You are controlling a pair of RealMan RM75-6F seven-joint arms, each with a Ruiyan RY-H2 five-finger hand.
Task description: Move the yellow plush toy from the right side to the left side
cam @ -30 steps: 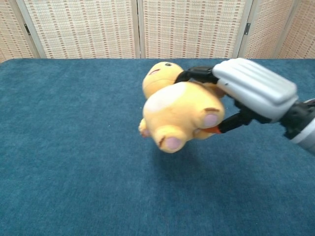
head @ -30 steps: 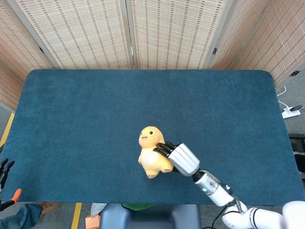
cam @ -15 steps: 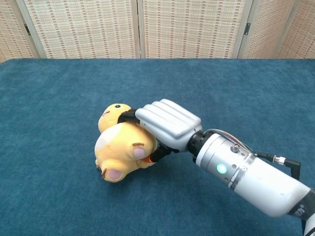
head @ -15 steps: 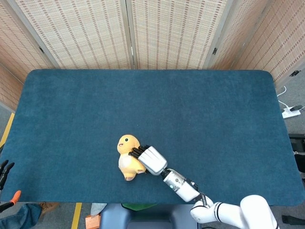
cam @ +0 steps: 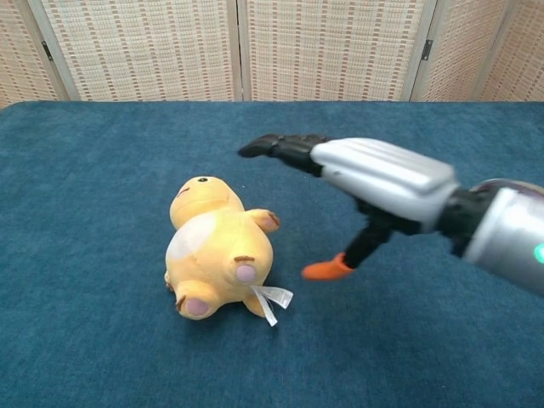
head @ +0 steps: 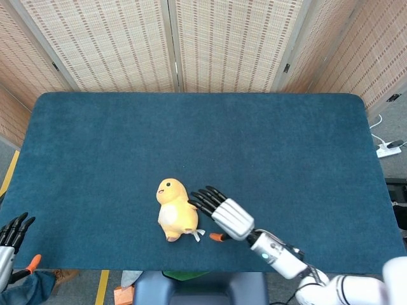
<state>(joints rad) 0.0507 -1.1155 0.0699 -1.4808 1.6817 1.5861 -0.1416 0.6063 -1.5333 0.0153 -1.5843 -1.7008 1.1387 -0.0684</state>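
Note:
The yellow plush toy point(head: 174, 210) lies on its back on the blue table, left of centre and near the front edge; the chest view shows the yellow plush toy point(cam: 218, 251) with its white tag trailing right. My right hand point(head: 224, 215) hovers just right of it, fingers spread and holding nothing; the same right hand point(cam: 365, 183) shows raised above the cloth with its orange-tipped thumb pointing down. My left hand point(head: 11, 234) is off the table's front left corner, fingers apart and holding nothing.
The blue felt table point(head: 254, 146) spreads wide behind and to both sides of the toy. Woven folding screens point(head: 172, 44) stand along its far edge. A power strip point(head: 388, 149) lies on the floor to the right.
My right hand carried the toy leftward and down onto the table, then let go and drew back to the right with fingers spread. The toy now lies free. My left hand shifted a little sideways.

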